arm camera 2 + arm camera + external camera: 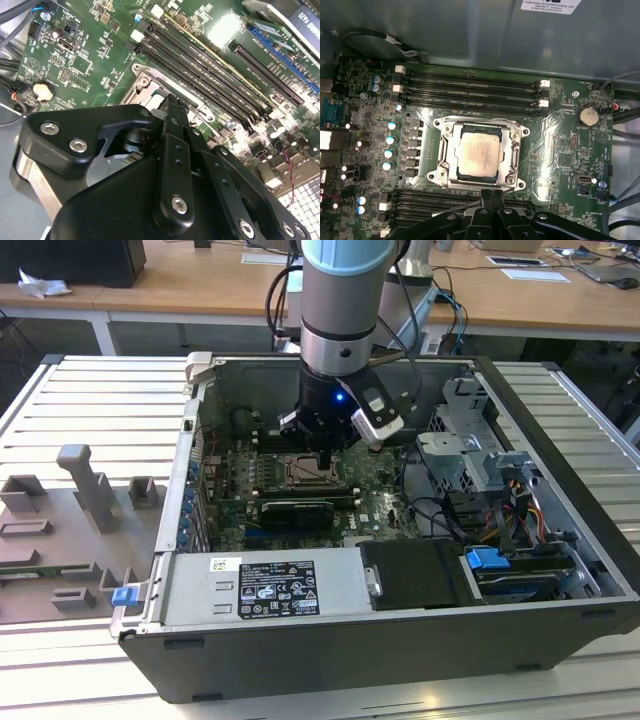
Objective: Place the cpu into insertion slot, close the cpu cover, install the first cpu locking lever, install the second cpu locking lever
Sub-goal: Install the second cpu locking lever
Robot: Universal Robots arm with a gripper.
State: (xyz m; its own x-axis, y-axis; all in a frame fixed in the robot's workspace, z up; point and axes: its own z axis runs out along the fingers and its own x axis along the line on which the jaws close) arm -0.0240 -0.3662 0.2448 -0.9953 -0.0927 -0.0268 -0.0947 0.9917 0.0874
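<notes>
The cpu point(478, 156) already lies seated in the insertion slot point(516, 134) with the cpu cover point(451, 152) down around it, and the gripper point(491, 196), fingers clenched together and empty, hovers just beside the socket's edge, seemingly to work a lever.

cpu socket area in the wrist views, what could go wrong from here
1. The gripper hangs at the rim of the insertion slot, with the cpu seated and the cpu cover down around it. A sideways slip could scrape the chip's face or bend the cover.
2. Memory slots flank the socket on both sides, so a wide swing might strike their latches.
3. Small capacitors stand close by; a finger drifting off the socket could knock them.
</notes>
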